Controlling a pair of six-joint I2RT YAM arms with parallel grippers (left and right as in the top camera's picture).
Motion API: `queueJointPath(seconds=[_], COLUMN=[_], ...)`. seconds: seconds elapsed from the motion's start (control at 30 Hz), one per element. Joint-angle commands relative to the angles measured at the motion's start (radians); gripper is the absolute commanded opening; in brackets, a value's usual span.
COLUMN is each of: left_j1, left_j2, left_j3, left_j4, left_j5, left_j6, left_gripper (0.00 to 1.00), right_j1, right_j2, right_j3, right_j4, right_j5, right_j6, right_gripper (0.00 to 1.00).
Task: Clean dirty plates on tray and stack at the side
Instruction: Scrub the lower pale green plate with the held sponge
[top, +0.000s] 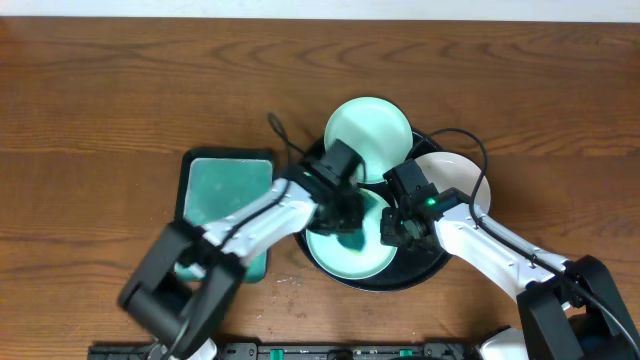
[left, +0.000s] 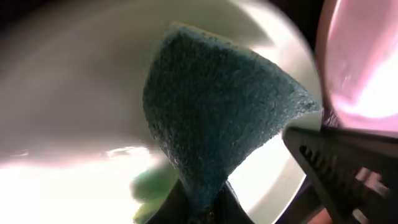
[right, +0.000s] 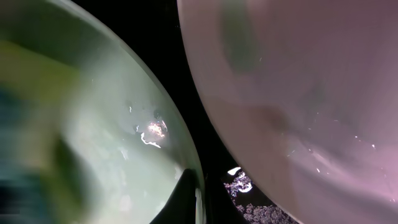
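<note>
Overhead: far, straight down on table, tray right of centre. Left wrist: very close on the tray's front plate, sponge filling view. Right wrist: equally close, at gap between front plate and right plate. All three views share the front plate.

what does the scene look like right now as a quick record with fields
tray: round, black, holds all three plates
far plate: pale mint, untouched
right plate: white, untouched
near plate: pale mint, under the sponge
sponge: teal, pressed onto the near plate
left end effector: shut on the sponge
right end effector: at the near plate's right rim, grip unclear
pad: teal-green, rectangular, left of the tray
</note>
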Motion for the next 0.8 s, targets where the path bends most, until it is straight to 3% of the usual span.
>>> queueJointPath(seconds=[0.0,0.1,0.4,0.5,0.63,0.77], left_j1=[-0.031,-0.028,-0.023,-0.023,-0.023,-0.023], left_j2=[0.057,0.07,0.068,0.068,0.068,0.072], left_j3=[-0.006,-0.006,0.058,0.082,0.09,0.087], left_j4=[0.006,-0.037,-0.356,-0.407,-0.378,-0.257], left_j5=[0.097,0.033,-0.577,-0.703,-0.682,-0.422], left_j6=[-0.053,-0.055,-0.077,-0.075,-0.057,-0.025], left_gripper=[0.07,0.07,0.07,0.07,0.07,0.07], right_j1=[0.0,0.0,0.0,0.005,0.01,0.01], right_j2=[0.041,0.041,0.041,0.041,0.041,0.041], right_j3=[-0.014,-0.014,-0.014,-0.014,-0.014,-0.014], right_j4=[0.009,0.01,0.013,0.013,0.014,0.014], right_j5=[0.034,0.034,0.034,0.034,0.034,0.035], right_j6=[0.004,0.003,0.003,0.003,0.003,0.003], right_gripper=[0.01,0.01,0.01,0.01,0.01,0.01])
